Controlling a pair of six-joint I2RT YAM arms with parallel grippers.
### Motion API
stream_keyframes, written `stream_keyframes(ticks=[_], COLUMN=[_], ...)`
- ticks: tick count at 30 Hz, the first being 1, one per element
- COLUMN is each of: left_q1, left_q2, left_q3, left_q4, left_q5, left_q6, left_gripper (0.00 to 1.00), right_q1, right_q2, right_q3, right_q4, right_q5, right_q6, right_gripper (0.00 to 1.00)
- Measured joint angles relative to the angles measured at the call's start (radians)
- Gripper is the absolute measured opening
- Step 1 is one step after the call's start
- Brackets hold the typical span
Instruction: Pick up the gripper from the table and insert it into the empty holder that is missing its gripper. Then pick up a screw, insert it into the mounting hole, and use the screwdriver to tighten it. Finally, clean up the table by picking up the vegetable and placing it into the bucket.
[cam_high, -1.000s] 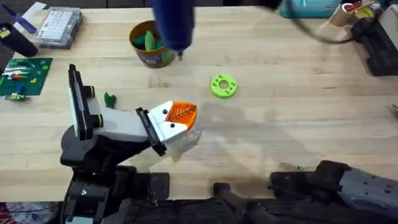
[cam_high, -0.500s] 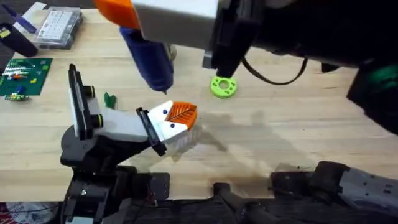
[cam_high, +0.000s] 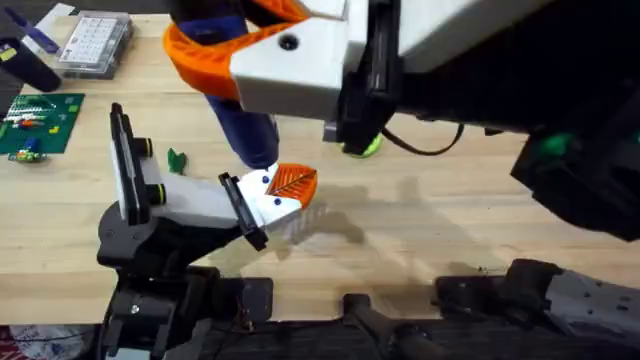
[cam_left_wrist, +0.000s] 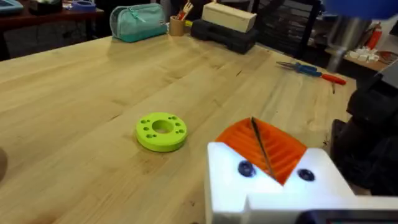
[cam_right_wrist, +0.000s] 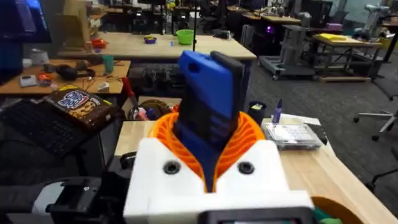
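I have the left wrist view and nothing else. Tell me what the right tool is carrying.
Observer: The right tool is shut on the blue screwdriver, which stands up between its orange pads.
Operator: Give me the vegetable's position.
Observer: The dark-green vegetable lies loose on the table, on its left half, not in any tool.
Operator: Name what sits at the far left corner.
Observer: A clear parts box, and nearer than it a green circuit board.
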Motion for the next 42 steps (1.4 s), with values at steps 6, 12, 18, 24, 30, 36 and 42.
stream_keyframes(ticks=[6, 12, 18, 24, 30, 36, 42], left_q1=[0.000, 0.000, 0.000, 0.000, 0.000, 0.000, 0.000], left_q2=[0.000, 0.000, 0.000, 0.000, 0.000, 0.000, 0.000], left_q3=[0.000, 0.000, 0.000, 0.000, 0.000, 0.000, 0.000], left_q4=[0.000, 0.000, 0.000, 0.000, 0.000, 0.000, 0.000], left_q5=[0.000, 0.000, 0.000, 0.000, 0.000, 0.002, 0.002], left_q6=[0.000, 0.000, 0.000, 0.000, 0.000, 0.000, 0.000], left_gripper=[0.004, 0.004, 0.004, 0.004, 0.004, 0.004, 0.004], right_q1=[0.000, 0.000, 0.000, 0.000, -0.010, -0.014, -0.014], right_q2=[0.021, 0.065, 0.086, 0.100, 0.100, 0.101, 0.101], right_q3=[0.000, 0.000, -0.001, -0.027, -0.112, -0.142, -0.143], right_q4=[0.021, 0.019, 0.020, 0.079, 0.229, 0.239, 0.245], right_q5=[-0.003, -0.004, -0.004, -0.003, -0.003, -0.003, -0.003], right_q6=[0.001, -0.016, -0.036, -0.035, 0.002, 0.010, 0.011], right_gripper=[0.029, 0.029, 0.029, 0.029, 0.029, 0.029, 0.029])
